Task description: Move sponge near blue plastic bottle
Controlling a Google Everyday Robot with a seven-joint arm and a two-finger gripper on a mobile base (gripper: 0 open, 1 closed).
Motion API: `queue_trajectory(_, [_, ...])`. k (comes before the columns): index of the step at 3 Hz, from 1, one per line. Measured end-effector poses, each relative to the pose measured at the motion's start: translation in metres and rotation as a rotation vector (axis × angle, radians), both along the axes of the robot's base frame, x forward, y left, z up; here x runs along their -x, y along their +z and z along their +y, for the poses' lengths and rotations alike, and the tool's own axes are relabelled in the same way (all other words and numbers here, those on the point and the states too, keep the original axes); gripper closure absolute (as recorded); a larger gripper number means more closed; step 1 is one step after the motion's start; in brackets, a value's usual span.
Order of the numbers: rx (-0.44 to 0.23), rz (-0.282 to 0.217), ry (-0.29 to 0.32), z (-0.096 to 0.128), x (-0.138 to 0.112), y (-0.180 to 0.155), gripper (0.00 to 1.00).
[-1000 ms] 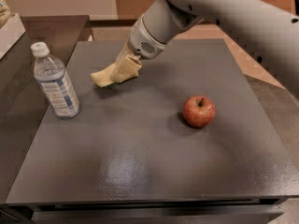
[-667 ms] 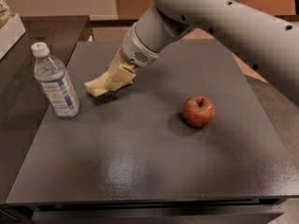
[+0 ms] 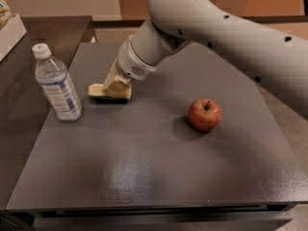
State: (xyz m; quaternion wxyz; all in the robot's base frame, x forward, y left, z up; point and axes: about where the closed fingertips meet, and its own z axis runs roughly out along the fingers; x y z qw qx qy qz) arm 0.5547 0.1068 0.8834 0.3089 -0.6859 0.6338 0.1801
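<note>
The pale yellow sponge [image 3: 98, 91] with a thin green underside lies flat on the dark grey table [image 3: 144, 177], a short way right of the blue plastic bottle [image 3: 57, 84]. The bottle is clear, with a white cap and a blue-and-white striped label, and stands upright near the table's left edge. My gripper [image 3: 117, 86] reaches down from the large grey arm and its cream fingers are opening at the sponge's right part. The sponge's right end is hidden behind the fingers.
A red apple [image 3: 205, 114] sits on the right half of the table. A dark brown counter [image 3: 53, 28] adjoins the table at the back left, with a white box [image 3: 8, 30] at the far left edge. The arm spans the upper right.
My gripper has carried the sponge down and to the left, from above the table's back part to the surface beside the bottle. The bottle and apple have not moved.
</note>
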Motion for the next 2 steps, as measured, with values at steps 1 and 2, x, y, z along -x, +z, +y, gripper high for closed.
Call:
queue_trajectory(1, [0.001,0.0,0.003,0.0013,0.0009,0.0002,0.38])
queue_trajectory(2, [0.002,-0.001,0.006,0.0028,0.002,0.0003,0.14])
